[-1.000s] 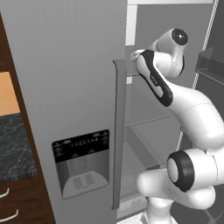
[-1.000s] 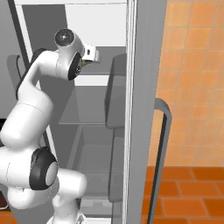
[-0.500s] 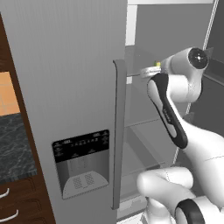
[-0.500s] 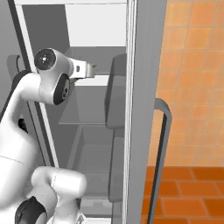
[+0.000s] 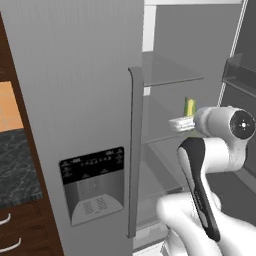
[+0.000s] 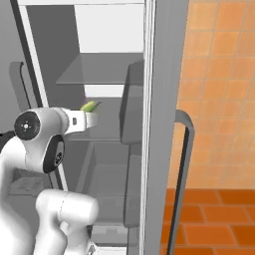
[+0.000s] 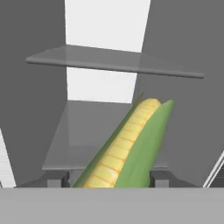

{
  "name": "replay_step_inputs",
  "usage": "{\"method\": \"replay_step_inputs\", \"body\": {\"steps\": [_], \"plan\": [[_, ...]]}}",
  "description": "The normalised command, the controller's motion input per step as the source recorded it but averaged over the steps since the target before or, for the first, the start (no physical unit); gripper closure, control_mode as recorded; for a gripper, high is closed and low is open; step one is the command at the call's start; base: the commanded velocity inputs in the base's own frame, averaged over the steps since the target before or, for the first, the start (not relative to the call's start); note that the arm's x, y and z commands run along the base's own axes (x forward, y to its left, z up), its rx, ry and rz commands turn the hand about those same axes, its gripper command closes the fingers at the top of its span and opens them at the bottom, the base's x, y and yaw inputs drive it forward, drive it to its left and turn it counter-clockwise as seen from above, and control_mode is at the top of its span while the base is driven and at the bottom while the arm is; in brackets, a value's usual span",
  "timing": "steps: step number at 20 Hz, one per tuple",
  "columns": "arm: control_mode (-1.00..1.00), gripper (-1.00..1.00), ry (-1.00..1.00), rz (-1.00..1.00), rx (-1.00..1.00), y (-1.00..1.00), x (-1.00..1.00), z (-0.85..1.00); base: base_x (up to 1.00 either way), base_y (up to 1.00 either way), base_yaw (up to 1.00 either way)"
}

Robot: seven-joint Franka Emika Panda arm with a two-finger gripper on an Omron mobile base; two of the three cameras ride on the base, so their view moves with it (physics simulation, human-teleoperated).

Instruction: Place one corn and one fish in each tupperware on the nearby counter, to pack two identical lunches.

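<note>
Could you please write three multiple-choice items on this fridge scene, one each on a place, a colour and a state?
1. Where is the corn?
A. Between the claw tips, inside the open fridge
B. On the black counter
C. On the floor tiles

2. What colour is the husk beside the kernels?
A. Red
B. Green
C. Blue

3. How does the claw stand?
A. Open and empty
B. Shut on the corn
C. Shut on a fish

Key: 1 A, the hand view shows the cob between the tips with a glass shelf behind; 2 B, green husk flanks yellow kernels; 3 B, both tips flank the cob.
</note>
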Motion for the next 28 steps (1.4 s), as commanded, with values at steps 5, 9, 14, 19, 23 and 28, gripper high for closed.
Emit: {"method": "replay_step_inputs", "body": {"steps": [5,9,14,19,23,28], "plan": [[1.00,1.00,0.00,0.00,0.00,0.00,0.00,0.00,-0.92,0.64,0.01],[1.00,1.00,0.00,0.00,0.00,0.00,0.00,0.00,-0.39,1.00,0.01],[1.00,1.00,0.00,0.00,0.00,0.00,0.00,0.00,-0.06,1.00,0.00],[1.00,1.00,0.00,0.00,0.00,0.00,0.00,0.00,0.00,1.00,0.00],[1.00,1.00,0.00,0.00,0.00,0.00,0.00,0.00,0.00,1.00,0.00],[1.00,1.00,0.00,0.00,0.00,0.00,0.00,0.00,0.05,1.00,0.00]]}}
